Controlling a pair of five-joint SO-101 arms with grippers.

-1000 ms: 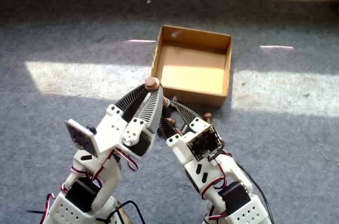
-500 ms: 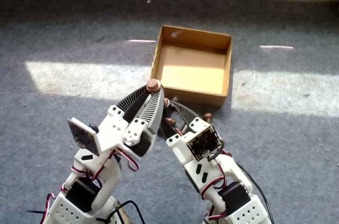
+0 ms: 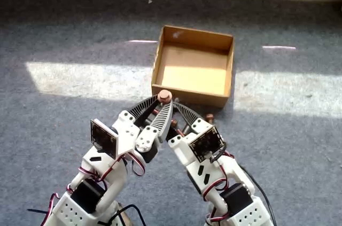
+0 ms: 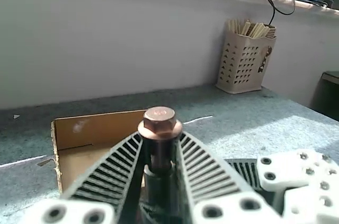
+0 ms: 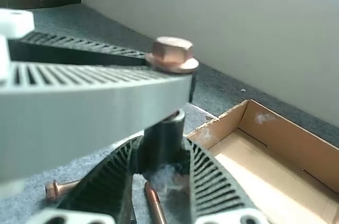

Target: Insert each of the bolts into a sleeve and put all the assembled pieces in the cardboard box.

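Copper bolt [image 4: 159, 122]; black sleeve [image 5: 162, 142]; tan cardboard box [image 3: 192, 71]; grey speckled carpet [image 3: 64, 39]; beige perforated basket [image 4: 243, 62].

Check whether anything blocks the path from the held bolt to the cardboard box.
Nothing visible does. The bolt, held in the left end effector, sits just short of the cardboard box; only the box's own near wall lies between.

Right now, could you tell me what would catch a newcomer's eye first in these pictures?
A copper bolt stands upright, head up, pinched in the left gripper, directly above a dark sleeve held in the right gripper. Just beyond them sits the empty cardboard box, and loose bolts lie on the carpet beneath.
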